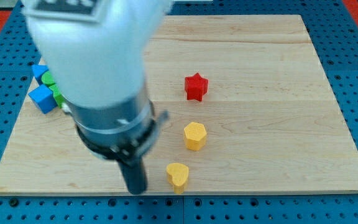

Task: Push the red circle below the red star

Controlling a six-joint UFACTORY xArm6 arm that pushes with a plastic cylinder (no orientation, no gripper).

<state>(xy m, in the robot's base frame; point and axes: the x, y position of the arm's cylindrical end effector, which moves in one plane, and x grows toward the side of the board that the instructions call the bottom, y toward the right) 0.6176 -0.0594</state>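
Note:
The red star [196, 86] lies on the wooden board [278, 112] a little right of the middle. No red circle shows; the arm's body may hide it. My tip [135, 190] is near the board's bottom edge, left of the yellow heart [178, 175] and well below and left of the red star. The arm's large white and grey body covers the view's upper left.
A yellow hexagon [195, 135] sits below the red star, with the yellow heart below it. At the board's left edge, blue blocks [42, 98] and a green block [57, 94] show partly behind the arm. A blue pegboard surrounds the board.

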